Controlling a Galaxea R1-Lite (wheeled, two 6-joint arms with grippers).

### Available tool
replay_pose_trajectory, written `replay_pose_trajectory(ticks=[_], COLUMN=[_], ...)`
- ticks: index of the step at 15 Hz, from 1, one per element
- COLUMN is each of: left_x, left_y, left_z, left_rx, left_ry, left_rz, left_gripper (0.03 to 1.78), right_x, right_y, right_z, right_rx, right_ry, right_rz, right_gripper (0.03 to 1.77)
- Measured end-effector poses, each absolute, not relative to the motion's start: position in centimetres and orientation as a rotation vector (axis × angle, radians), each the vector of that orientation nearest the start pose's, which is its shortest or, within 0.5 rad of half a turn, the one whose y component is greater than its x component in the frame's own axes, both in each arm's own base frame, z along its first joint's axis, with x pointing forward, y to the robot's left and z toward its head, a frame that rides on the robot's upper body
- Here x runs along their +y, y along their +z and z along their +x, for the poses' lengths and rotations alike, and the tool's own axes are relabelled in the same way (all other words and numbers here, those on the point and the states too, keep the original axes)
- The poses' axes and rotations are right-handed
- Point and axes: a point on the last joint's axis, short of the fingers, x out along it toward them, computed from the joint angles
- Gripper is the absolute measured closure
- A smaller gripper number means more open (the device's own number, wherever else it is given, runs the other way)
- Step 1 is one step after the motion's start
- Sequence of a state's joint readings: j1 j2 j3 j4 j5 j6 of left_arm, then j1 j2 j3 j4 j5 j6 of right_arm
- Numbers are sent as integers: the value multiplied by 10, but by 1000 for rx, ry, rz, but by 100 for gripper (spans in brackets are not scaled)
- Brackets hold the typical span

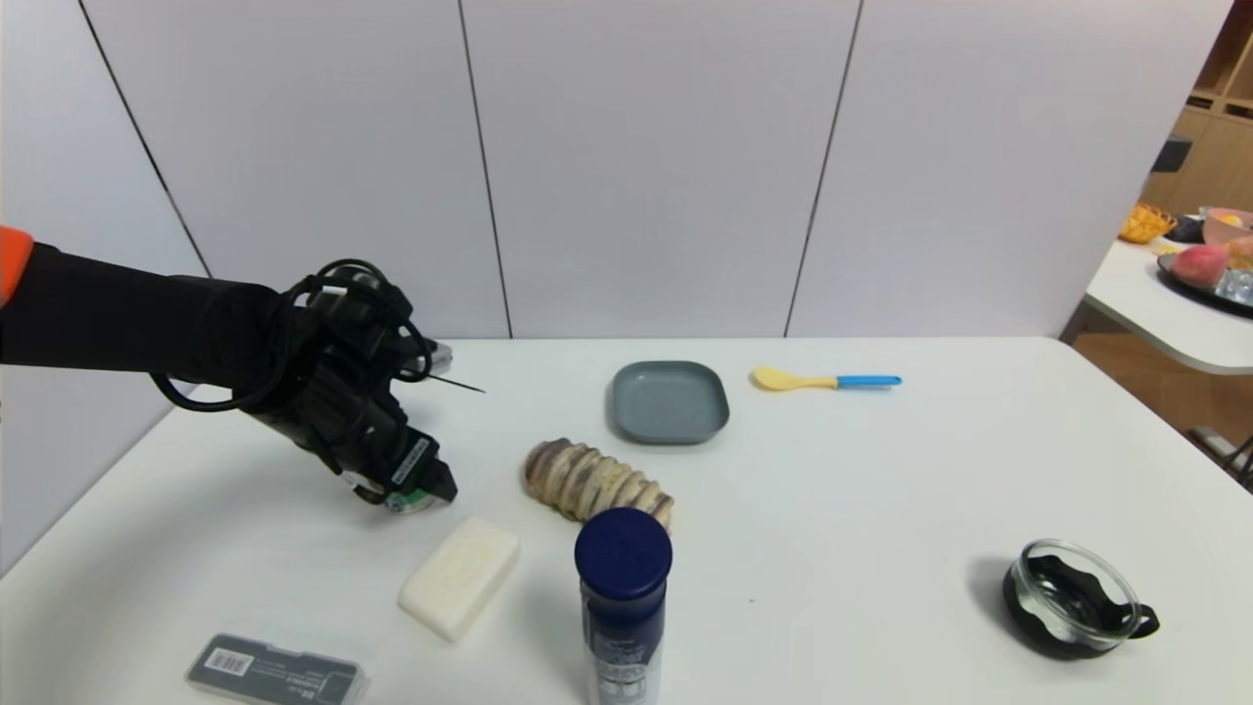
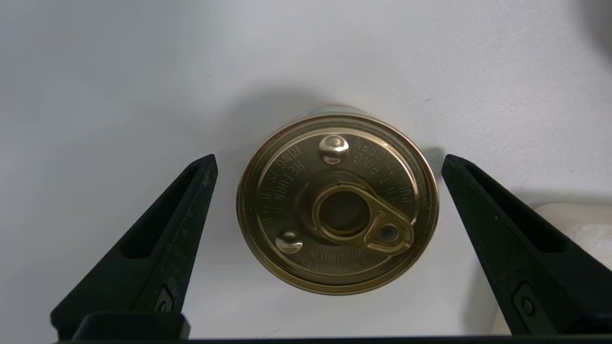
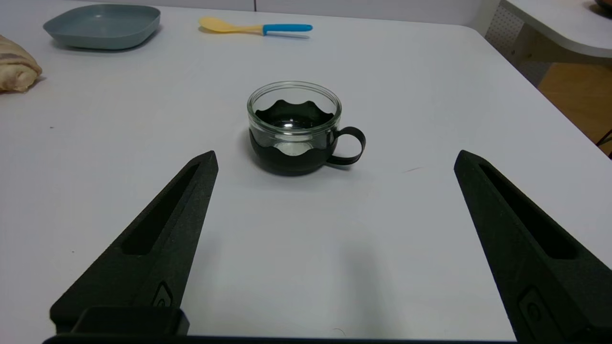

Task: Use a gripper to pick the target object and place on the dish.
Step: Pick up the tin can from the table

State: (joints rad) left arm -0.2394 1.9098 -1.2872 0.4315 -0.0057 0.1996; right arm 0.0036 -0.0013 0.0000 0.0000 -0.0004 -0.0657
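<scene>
One can (image 2: 334, 205): on the counter (image 1: 832, 587), between my spread fingertips, ungripped
Left hand (image 2: 330, 167): released, straddling it so both sides can be pinched
Right hand (image 3: 337, 153): parked wide near the glass cup (image 3: 294, 129)
Dish (image 1: 670, 402): bare, ready to receive

Robot test area, probably a lab or demo room, with household things laid out in it. From where I stand, a black and orange robot arm (image 1: 147, 313) reaches over a plain white table (image 1: 832, 548). Smooth pale panels (image 1: 656, 166) with thin dark seams rise behind it. On the table, a grey-blue dish (image 1: 671, 401), a yellow and blue spoon (image 1: 827, 380) and a glass cup (image 1: 1075, 599) look like kitchenware. Off to the right, wooden shelving (image 1: 1209, 147) stands beyond a second white table (image 1: 1175, 313) holding fruit (image 1: 1200, 265).
</scene>
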Motion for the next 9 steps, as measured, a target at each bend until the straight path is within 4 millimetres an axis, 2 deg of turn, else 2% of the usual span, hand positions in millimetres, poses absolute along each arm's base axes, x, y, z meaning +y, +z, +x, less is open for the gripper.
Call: replay_pose_trajectory(ticks=[1,4,5,9], left_x=[-80,-80,-80,-79], left_y=[153,153,153,154], left_z=[327,327,326,325], left_rx=[1027,1027,1028,1027], left_ry=[-326,-326,-327,-329], left_rz=[303,302,302,303], left_gripper=[12,61,67,68], right_x=[0,0,0,0], right_y=[75,75,75,75], right_z=[-23,-23,-23,-23], right_rx=[-1,-1,-1,-1], right_ry=[4,4,4,4], right_rz=[-66,-66,-66,-66], right_gripper=[9,9,9,9])
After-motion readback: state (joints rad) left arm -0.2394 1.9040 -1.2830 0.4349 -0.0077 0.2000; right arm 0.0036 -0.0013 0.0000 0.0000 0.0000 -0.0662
